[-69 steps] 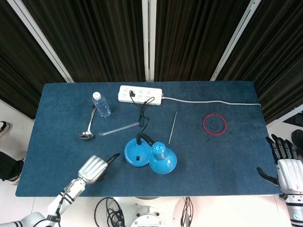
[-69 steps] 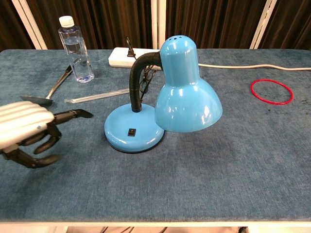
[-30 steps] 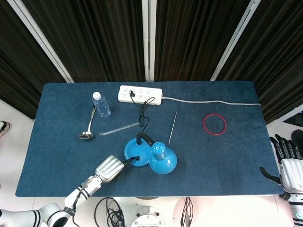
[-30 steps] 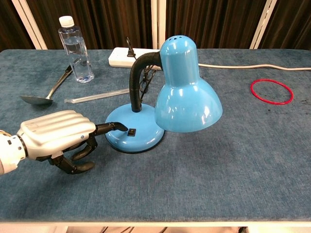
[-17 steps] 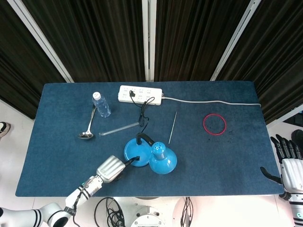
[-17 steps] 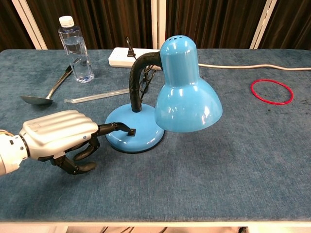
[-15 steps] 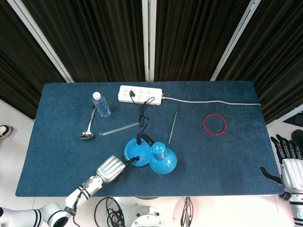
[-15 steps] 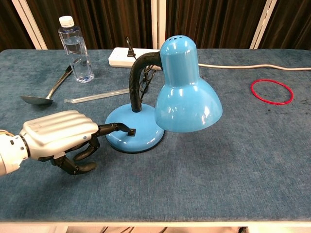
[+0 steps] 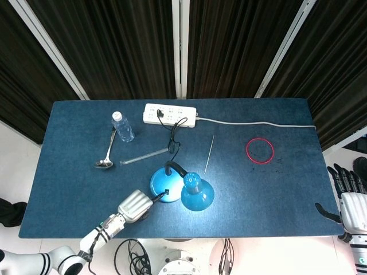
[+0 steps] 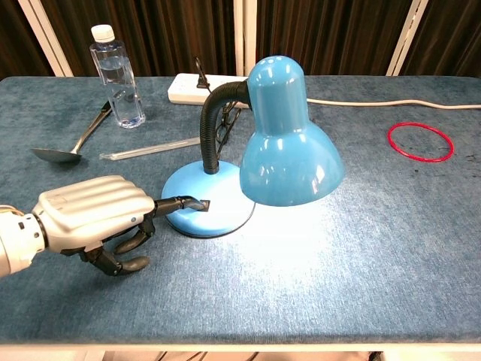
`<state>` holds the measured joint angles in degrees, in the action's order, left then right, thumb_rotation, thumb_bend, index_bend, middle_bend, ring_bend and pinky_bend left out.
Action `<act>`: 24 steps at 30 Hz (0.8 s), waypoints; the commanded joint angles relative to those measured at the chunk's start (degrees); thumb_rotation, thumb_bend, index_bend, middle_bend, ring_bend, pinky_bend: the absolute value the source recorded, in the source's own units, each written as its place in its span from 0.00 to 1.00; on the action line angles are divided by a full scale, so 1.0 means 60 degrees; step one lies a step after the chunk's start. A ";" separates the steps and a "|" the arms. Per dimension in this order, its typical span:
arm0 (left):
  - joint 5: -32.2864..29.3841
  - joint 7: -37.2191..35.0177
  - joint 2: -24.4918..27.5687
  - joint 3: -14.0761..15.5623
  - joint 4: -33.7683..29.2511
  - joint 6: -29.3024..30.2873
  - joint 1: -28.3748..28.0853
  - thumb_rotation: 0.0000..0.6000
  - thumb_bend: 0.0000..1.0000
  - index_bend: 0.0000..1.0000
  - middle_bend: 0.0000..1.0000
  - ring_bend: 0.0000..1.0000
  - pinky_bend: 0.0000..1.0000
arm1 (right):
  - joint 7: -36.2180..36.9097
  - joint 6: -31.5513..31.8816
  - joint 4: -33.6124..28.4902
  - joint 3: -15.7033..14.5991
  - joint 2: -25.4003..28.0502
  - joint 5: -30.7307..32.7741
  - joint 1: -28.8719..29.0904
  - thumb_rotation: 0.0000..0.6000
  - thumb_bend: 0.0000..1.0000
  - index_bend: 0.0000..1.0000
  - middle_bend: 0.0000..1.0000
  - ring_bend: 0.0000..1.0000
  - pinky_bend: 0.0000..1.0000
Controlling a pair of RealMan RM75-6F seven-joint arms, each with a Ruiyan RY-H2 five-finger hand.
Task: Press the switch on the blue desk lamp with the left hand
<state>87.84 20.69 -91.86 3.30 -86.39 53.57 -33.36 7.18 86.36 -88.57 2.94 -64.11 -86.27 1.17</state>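
Note:
The blue desk lamp (image 9: 195,193) (image 10: 289,147) stands near the table's front middle on its round base (image 10: 214,203), and it is lit, casting a bright patch on the cloth under the shade. My left hand (image 10: 94,210) (image 9: 133,205) lies on the table left of the base. One extended fingertip (image 10: 197,204) presses the switch on the base's front, while the other fingers are curled under. The switch itself is hidden under that fingertip. My right hand (image 9: 350,197) hangs off the table's right edge with fingers apart, holding nothing.
A water bottle (image 10: 118,75), a spoon (image 10: 71,147) and a clear straw (image 10: 150,149) lie at the back left. A white power strip (image 10: 188,88) with the lamp's cord sits behind the lamp. A red ring (image 10: 420,141) lies at the right, and a thin rod (image 9: 209,153) behind the lamp.
My left hand slid right to the lamp base and its fingertip pushed down on the switch. The lamp has come on, and the right hand stayed put.

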 commanded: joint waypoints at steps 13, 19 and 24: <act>0.0794 -0.0580 0.0191 -0.0084 0.0462 0.2398 0.0787 1.00 0.38 0.08 0.77 0.82 0.81 | 0.0080 0.0111 -0.0021 0.0037 0.0065 0.0009 -0.0053 1.00 0.13 0.00 0.00 0.00 0.00; 0.0228 -0.0925 0.1141 -0.0271 0.0447 0.3814 0.1783 1.00 0.36 0.11 0.64 0.62 0.66 | 0.0074 0.0100 -0.0035 0.0044 0.0075 0.0029 -0.0054 1.00 0.13 0.00 0.00 0.00 0.00; -0.1022 -0.0799 0.2174 -0.0621 0.0038 0.4523 0.2667 1.00 0.24 0.09 0.12 0.04 0.22 | 0.0019 0.0127 -0.0096 0.0032 0.0075 -0.0026 -0.0054 1.00 0.13 0.00 0.00 0.00 0.00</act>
<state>85.29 15.63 -81.86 0.96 -84.97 77.94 -20.25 7.31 87.11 -89.13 3.15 -63.67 -86.41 0.84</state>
